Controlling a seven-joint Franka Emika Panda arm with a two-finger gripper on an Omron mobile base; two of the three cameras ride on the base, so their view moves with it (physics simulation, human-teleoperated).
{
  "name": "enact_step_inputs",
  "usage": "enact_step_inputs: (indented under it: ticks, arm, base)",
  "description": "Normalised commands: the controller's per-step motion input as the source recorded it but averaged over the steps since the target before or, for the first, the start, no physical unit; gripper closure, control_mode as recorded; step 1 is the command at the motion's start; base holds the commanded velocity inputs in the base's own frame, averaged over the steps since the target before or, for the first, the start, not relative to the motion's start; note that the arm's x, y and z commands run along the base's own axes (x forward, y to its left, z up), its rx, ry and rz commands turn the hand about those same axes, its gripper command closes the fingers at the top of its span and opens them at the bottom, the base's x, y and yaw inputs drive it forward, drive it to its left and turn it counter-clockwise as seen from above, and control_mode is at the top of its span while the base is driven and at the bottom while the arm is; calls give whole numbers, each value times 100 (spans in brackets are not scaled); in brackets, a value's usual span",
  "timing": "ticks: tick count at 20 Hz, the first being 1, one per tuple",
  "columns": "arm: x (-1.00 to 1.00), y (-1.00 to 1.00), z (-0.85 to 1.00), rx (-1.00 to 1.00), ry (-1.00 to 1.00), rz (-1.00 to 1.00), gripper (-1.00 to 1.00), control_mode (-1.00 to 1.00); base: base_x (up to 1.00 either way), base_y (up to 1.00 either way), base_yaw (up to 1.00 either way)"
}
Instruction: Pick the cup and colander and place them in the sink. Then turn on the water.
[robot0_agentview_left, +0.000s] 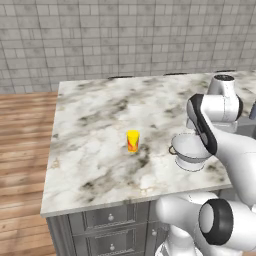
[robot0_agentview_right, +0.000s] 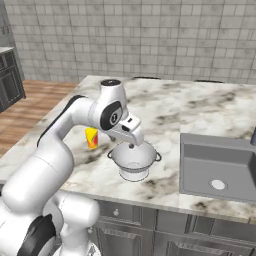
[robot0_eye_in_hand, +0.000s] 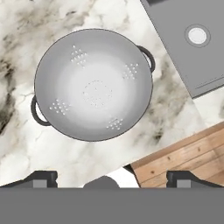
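Note:
The white colander (robot0_eye_in_hand: 94, 85) stands upright on the marble counter, its two dark handles at opposite sides. My gripper (robot0_eye_in_hand: 113, 179) hovers above it, open, with the fingertips (robot0_eye_in_hand: 41, 178) wide apart and nothing between them. From the right base view the gripper (robot0_agentview_right: 132, 144) hangs just over the colander (robot0_agentview_right: 134, 160). The small yellow cup (robot0_agentview_left: 132, 140) with its red-orange patch stands upright to the left of the colander (robot0_agentview_left: 191, 150), a short gap between them. The grey sink (robot0_agentview_right: 200, 160) lies to the right, its basin bare around a round drain. The water is out of view.
The marble counter (robot0_agentview_left: 90, 150) ends at a front edge close to the colander, with grey drawers (robot0_agentview_left: 107, 217) below. Wooden floor (robot0_agentview_left: 22, 150) lies beyond the counter's left end. A tiled wall (robot0_agentview_left: 125, 35) runs behind.

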Motion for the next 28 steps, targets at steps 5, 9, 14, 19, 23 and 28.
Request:
enact_step_inputs:
  ticks: [5,9,14,19,23,28]
  arm:
    - [-11,-31,-16,0,5,-8,-100,-100]
    - [-9,-38,-21,5,0,-9,-100,-100]
    - [0,-33,-4,17,-1,-12,-100,-100]
    - [2,-18,0,16,6,-15,-100,-100]
    - [23,0,0,4,17,-11,-100,-100]
    - [29,0,-21,0,4,-7,-100,-100]
  base:
    - [0,0,0]
    - [0,0,0]
    - [0,0,0]
    - [0,0,0]
    - [0,0,0]
    - [0,0,0]
